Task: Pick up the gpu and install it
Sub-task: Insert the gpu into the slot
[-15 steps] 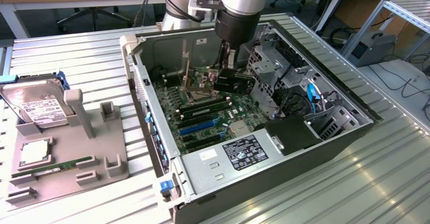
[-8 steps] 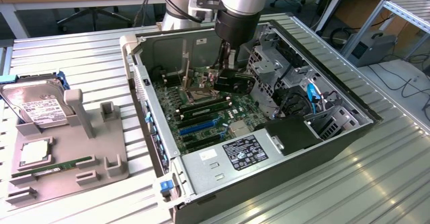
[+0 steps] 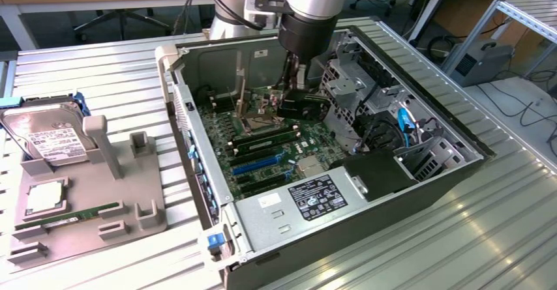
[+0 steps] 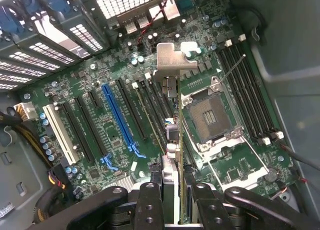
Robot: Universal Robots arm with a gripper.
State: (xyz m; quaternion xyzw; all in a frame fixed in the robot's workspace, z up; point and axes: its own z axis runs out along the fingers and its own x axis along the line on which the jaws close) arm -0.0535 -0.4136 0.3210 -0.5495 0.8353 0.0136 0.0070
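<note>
My gripper (image 3: 299,89) reaches down into the open computer case (image 3: 366,218), above the motherboard (image 3: 261,156). It is shut on the gpu (image 3: 306,107), a thin dark card held on edge. In the wrist view the gpu (image 4: 178,120) shows edge-on between my two black fingers (image 4: 149,202), with its silvery bracket at the far end. The card hangs near the open CPU socket (image 4: 207,117). I cannot tell whether its lower edge touches a slot.
A grey tray (image 3: 113,199) on the exterior view's left holds a hard drive (image 3: 48,140), a CPU (image 3: 44,199) and a green memory stick (image 3: 83,213). Inside the case, a drive cage (image 3: 348,88), a blue cable (image 3: 405,124) and the power supply (image 3: 301,202) crowd the gripper.
</note>
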